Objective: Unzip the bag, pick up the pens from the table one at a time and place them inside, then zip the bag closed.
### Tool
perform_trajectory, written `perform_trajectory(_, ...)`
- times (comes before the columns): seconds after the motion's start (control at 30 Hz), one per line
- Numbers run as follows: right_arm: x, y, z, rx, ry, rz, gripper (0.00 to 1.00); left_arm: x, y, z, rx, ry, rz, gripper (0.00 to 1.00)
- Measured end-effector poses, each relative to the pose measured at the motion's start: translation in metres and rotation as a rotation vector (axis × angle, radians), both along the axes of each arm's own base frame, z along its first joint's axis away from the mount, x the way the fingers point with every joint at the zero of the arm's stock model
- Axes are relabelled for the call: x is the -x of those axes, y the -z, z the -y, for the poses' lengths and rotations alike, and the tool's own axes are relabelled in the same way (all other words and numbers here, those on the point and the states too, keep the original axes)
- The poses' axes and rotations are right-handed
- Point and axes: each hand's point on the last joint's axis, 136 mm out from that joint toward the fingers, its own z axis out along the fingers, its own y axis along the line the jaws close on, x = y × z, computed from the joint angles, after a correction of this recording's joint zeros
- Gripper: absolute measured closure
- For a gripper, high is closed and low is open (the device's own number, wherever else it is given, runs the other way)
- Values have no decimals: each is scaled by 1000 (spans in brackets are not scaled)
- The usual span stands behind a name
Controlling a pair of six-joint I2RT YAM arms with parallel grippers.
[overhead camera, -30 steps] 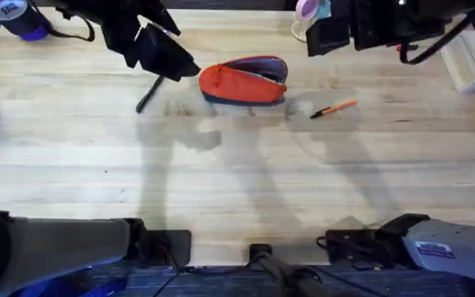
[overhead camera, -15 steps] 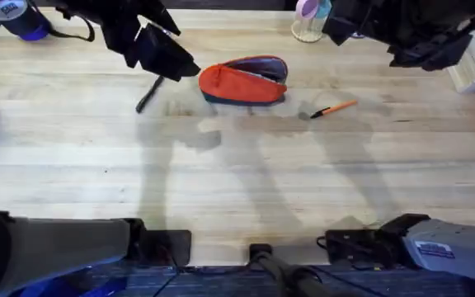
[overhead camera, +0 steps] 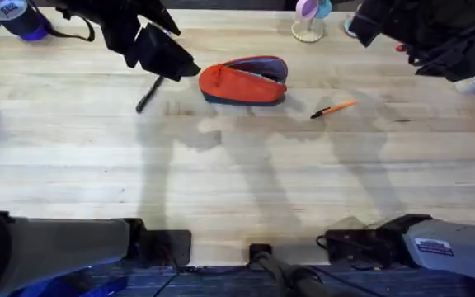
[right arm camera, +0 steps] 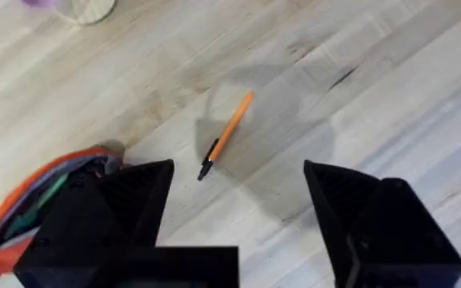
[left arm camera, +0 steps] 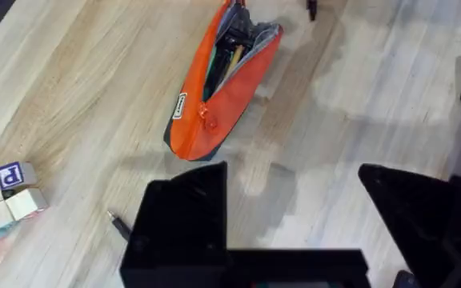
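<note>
We see the bag [overhead camera: 244,80] lying on the table [overhead camera: 237,181], toward its far side and near the middle, with its zipper open. In the left wrist view the bag [left arm camera: 222,80] gapes along its length and shows a grey lining with something dark and something yellowish inside; we cannot tell what these are.

The orange pen [overhead camera: 334,108] lies flat on the table just to the right of the bag, apart from it, its black tip pointing toward the bag. The right wrist view shows the same orange pen [right arm camera: 226,134] lying free on the wood between the bag [right arm camera: 46,192] and bare boards.

The black pen [overhead camera: 148,93] lies on the table to the left of the bag, slanted, partly under the left arm.

Our left gripper [overhead camera: 170,59] hangs just left of the bag, above the black pen. Its fingers [left arm camera: 178,232] stand wide apart and hold nothing.

Our right gripper [right arm camera: 238,224] is raised well to the right of the bag, beyond the orange pen. Its fingers [right arm camera: 366,224] are spread wide too, with nothing between them.

A small cup [overhead camera: 308,21] stands behind the bag at the far edge.
</note>
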Motion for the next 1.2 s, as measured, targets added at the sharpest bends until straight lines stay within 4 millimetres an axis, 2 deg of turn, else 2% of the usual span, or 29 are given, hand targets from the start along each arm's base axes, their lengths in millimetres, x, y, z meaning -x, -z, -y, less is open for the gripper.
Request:
perform_trajectory(0.23,-2,12,12,-18,79,8,5,0,0,0,0,0,0,7)
perform_trajectory(0.47,-15,59,4,-63,76,-9,6,0,0,0,0,0,0,7)
perform_trajectory(0.6,-14,86,1,-85,73,-39,6,0,0,0,0,0,0,7)
perform_trajectory(0.93,-9,127,25,-75,152,-142,5,0,0,0,0,0,0,7)
perform_trajectory(1.2,-22,155,17,-104,146,-185,5,0,0,0,0,0,0,7)
